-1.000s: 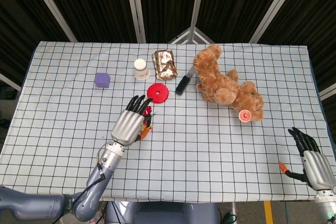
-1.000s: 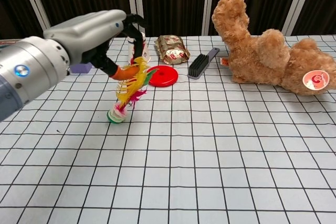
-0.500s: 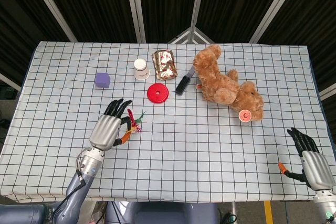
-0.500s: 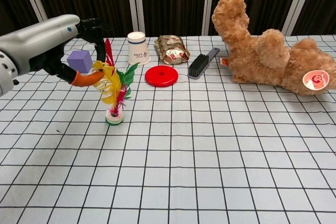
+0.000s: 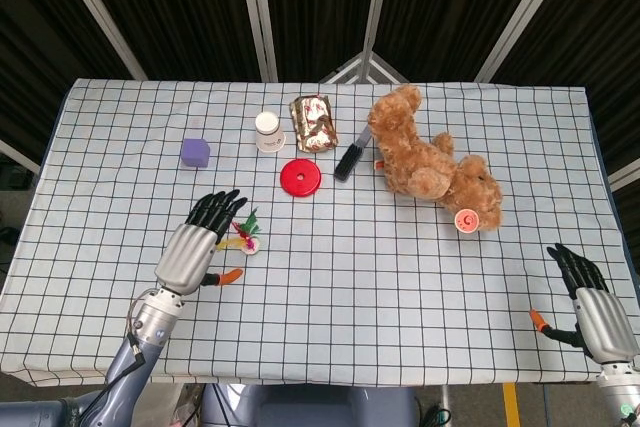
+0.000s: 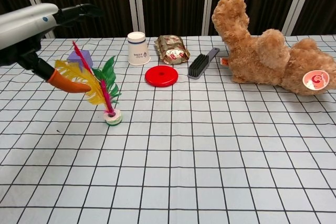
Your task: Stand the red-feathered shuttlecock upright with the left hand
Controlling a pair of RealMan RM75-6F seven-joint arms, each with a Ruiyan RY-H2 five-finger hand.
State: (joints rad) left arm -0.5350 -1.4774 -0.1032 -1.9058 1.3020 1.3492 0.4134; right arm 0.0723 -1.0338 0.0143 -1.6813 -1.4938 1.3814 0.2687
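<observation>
The red-feathered shuttlecock (image 6: 107, 95) stands on its white and green base on the checked tablecloth, with its red, yellow and green feathers leaning up to the left. The head view shows the shuttlecock (image 5: 243, 237) left of centre. My left hand (image 5: 195, 247) hovers just left of it with fingers spread and nothing in them. In the chest view the left hand (image 6: 37, 24) is at the top left, and its orange thumb tip overlaps the yellow feather; I cannot tell whether they touch. My right hand (image 5: 590, 305) hovers open at the table's near right corner.
A purple cube (image 5: 195, 153), a white paper cup (image 5: 267, 131), a foil packet (image 5: 313, 122), a red disc (image 5: 300, 177) and a grey brush (image 5: 349, 159) lie across the back. A brown teddy bear (image 5: 430, 162) lies at the right.
My left hand has let go of the shuttlecock and drawn back to the left. The shuttlecock went from tilted in the hand to standing on its base.
</observation>
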